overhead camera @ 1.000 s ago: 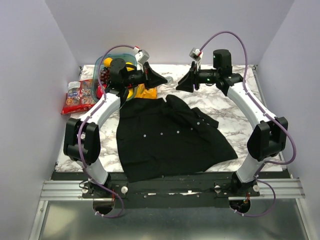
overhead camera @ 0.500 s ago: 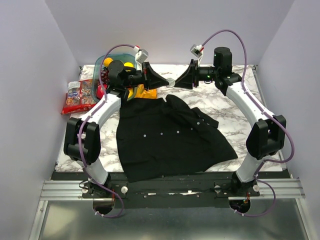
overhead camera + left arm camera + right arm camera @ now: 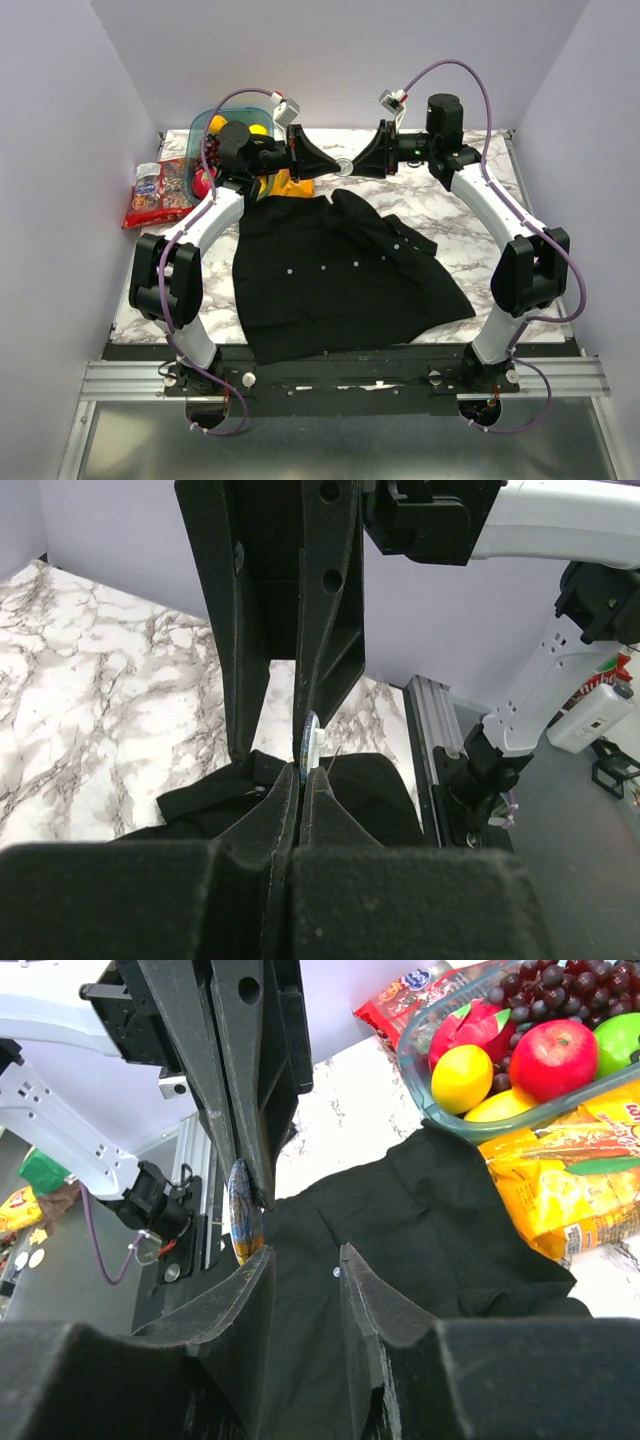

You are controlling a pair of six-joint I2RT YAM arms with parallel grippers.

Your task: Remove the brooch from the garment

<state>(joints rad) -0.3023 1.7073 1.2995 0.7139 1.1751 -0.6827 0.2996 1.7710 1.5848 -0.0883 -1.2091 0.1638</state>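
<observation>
Pinching brooch [image 3: 242, 1225]: left end effector [image 3: 299, 772]; right end effector [image 3: 307, 1256] parted alongside.

You have the brooch [image 3: 343, 166], a small round silvery disc with a yellowish rim, up in the air near the middle of the table's far edge. It stands on edge, pinched in the left gripper [image 3: 300, 772]. The garment [image 3: 330, 275], a black button-up shirt with tiny white buttons, lies spread and rumpled across the table's middle, reaching the near edge.
</observation>
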